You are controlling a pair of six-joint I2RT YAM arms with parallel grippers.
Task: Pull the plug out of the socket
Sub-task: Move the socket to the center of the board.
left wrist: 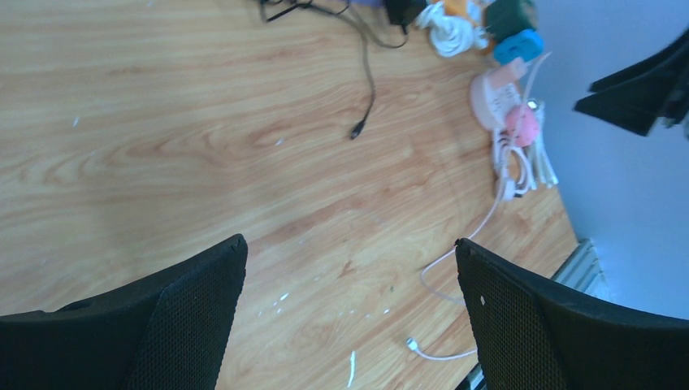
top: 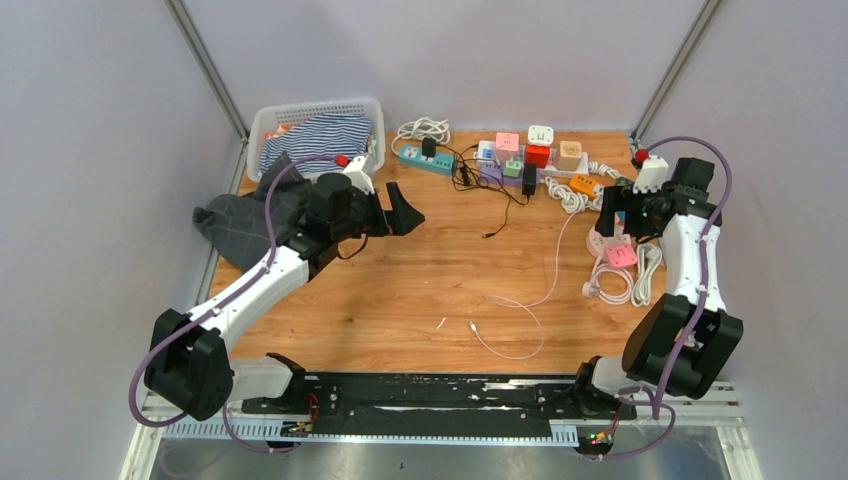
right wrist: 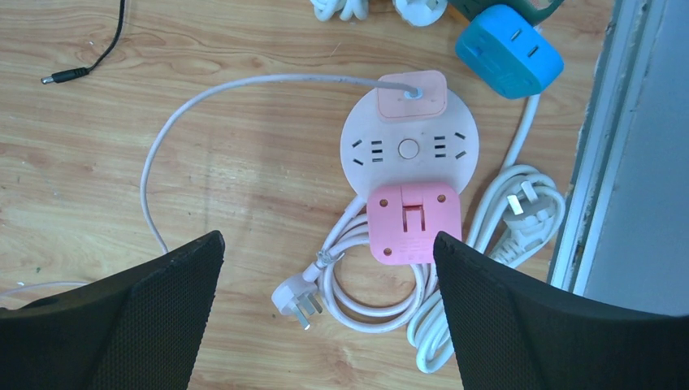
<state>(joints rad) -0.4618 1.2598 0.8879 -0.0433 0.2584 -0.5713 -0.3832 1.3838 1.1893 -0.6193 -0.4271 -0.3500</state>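
A round white socket (right wrist: pixel 408 150) lies on the wooden table at the right edge. A square pink plug (right wrist: pixel 413 223) sits in its near side. A pale pink charger plug (right wrist: pixel 411 95) with a thin white cable sits in its far side. My right gripper (right wrist: pixel 327 244) hangs open above the table, just short of the socket, with nothing between its fingers. In the top view the same socket (top: pixel 598 240) and pink plug (top: pixel 620 255) lie under the right gripper (top: pixel 612 215). My left gripper (top: pixel 385 215) is open and empty over the table's left middle, far from the socket.
Coiled white cords (right wrist: pixel 382 284) with a loose three-pin plug (right wrist: pixel 294 299) lie beside the socket, and a blue cube adapter (right wrist: pixel 509 50) sits beyond it. A teal power strip (top: pixel 425 160) and coloured cube sockets (top: pixel 530 155) line the back. A basket (top: pixel 262 125) and dark cloth (top: pixel 235 225) are at the left.
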